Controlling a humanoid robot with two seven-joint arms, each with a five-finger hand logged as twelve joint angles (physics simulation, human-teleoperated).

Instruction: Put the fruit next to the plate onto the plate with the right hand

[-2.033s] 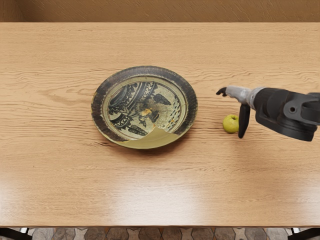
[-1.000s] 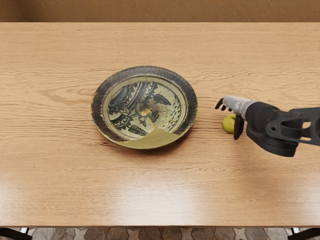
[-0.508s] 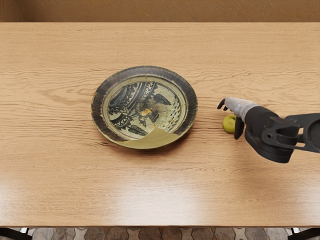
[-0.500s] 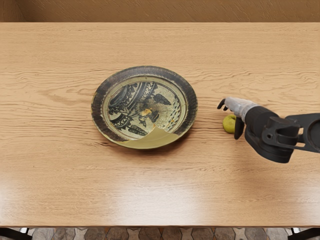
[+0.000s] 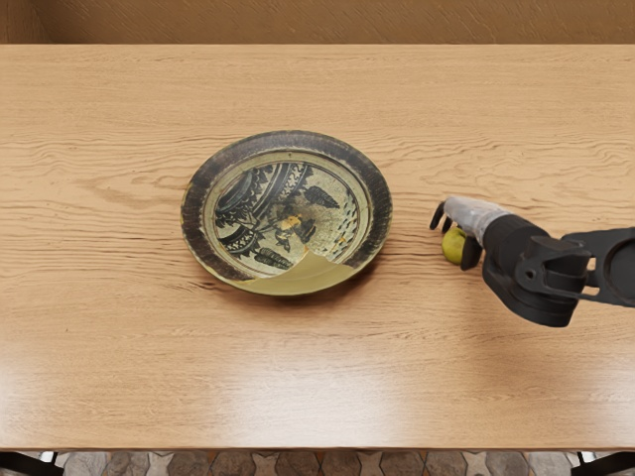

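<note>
A small yellow-green fruit [image 5: 451,246] lies on the table just right of the plate [image 5: 198,183], a dark-rimmed dish with black figures painted on a yellowish centre. My right hand [image 5: 453,235] comes in from the right edge and sits over the fruit. Its fingers [image 5: 438,215] curl down on the fruit's far-left side and the thumb [image 5: 471,255] presses the near-right side. The fruit is held at table level and the palm hides most of it. The left arm does not show.
The wooden table [image 5: 317,377] fills the view, with its front edge near the bottom. A gap of bare wood about a hand's width separates the plate's right rim from the fruit.
The right hand has sunk lower over the fruit and its fingers and thumb have closed in around it. The forearm has swung down and toward the table's front. The fruit has barely shifted.
</note>
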